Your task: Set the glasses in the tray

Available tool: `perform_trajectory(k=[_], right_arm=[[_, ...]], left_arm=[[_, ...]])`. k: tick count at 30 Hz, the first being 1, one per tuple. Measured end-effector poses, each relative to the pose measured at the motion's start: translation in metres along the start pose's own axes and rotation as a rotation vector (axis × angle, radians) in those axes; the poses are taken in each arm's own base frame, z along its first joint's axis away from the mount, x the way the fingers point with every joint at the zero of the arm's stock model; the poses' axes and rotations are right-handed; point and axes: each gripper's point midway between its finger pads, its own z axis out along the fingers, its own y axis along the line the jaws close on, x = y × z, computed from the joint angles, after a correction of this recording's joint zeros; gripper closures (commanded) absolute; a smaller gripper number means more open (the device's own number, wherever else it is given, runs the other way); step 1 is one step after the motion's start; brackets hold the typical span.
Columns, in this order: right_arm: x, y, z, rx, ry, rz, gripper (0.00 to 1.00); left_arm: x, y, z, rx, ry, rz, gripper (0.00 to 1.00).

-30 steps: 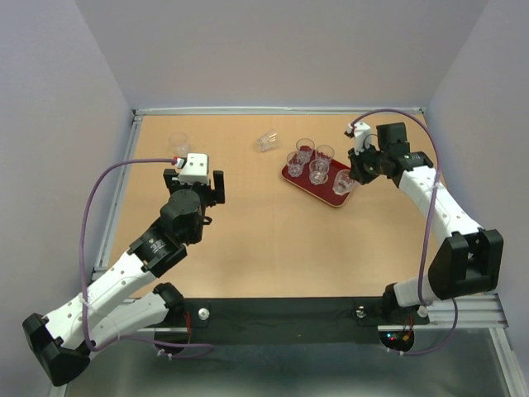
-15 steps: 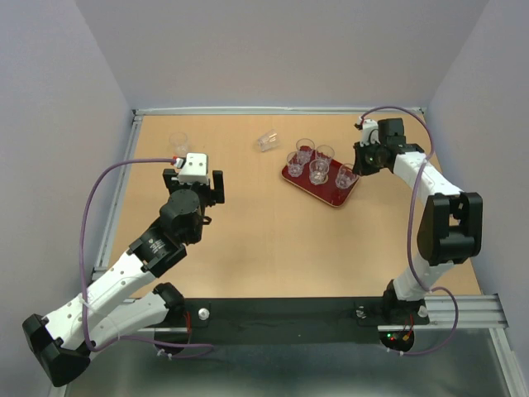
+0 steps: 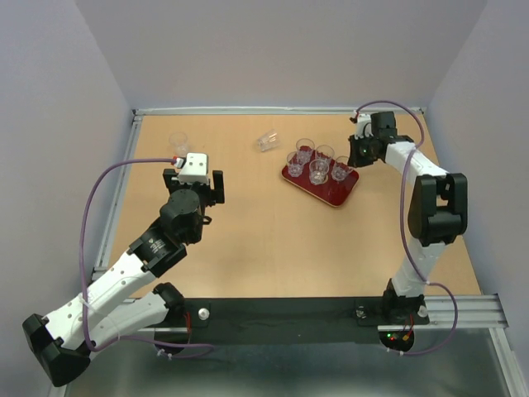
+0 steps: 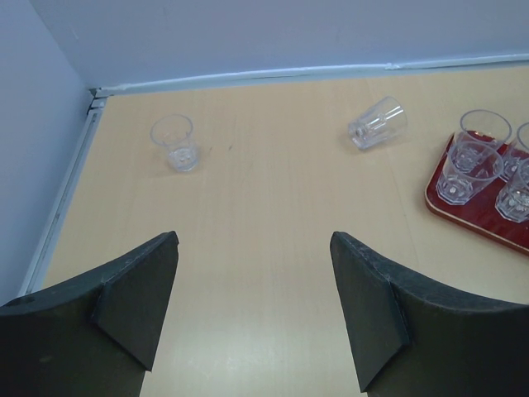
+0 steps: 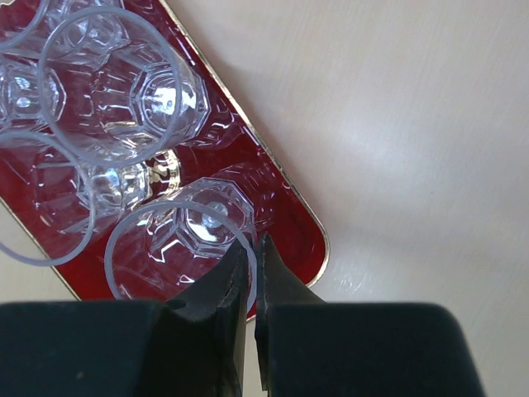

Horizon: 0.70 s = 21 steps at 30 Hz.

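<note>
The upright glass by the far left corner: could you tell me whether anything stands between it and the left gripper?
Nothing visible does. Only table lies between the left gripper and the upright glass; the tipped glass lies off to the right.

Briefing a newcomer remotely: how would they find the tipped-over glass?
Start at the dark red rectangular tray on the wooden table. Beyond its left corner, toward the back wall, lies a small clear glass tumbler. It alone lies on its side; every other glass stands upright.
</note>
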Motion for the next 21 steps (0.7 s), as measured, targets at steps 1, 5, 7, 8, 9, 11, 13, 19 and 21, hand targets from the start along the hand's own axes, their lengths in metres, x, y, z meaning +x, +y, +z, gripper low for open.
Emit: perform_trajectory(k=[1, 5, 7, 8, 9, 11, 13, 19, 21], right_arm=[[0.001, -0.001, 0.003, 0.000, 0.005, 0.002, 0.91], [0.000, -0.004, 0.012, 0.003, 0.013, 0.004, 0.76], [-0.002, -0.006, 0.014, 0.005, 0.013, 0.006, 0.68], [-0.003, -0.006, 0.015, 0.008, 0.011, 0.006, 0.61], [-0.005, -0.007, 0.015, 0.008, 0.008, 0.006, 0.58], [-0.009, -0.007, 0.014, 0.011, -0.002, 0.002, 0.53], [-0.014, -0.008, 0.013, 0.013, -0.016, -0.004, 0.49], [-0.025, -0.011, 0.004, 0.038, -0.045, -0.021, 0.41], [-0.034, -0.009, -0.010, 0.049, -0.077, -0.035, 0.40]], left_arm=[[0.000, 0.000, 0.000, 0.000, 0.000, 0.000, 0.15], [0.000, 0.000, 0.000, 0.000, 0.001, 0.001, 0.15], [0.000, 0.000, 0.000, 0.000, 0.001, 0.001, 0.15], [0.000, 0.000, 0.000, 0.000, 0.001, 0.001, 0.15], [0.000, 0.000, 0.000, 0.000, 0.001, 0.001, 0.15], [0.000, 0.000, 0.000, 0.000, 0.001, 0.001, 0.15], [0.000, 0.000, 0.000, 0.000, 0.001, 0.001, 0.15], [0.000, 0.001, 0.001, -0.003, 0.001, -0.002, 0.13], [0.000, 0.001, 0.002, 0.004, 0.001, -0.007, 0.14]])
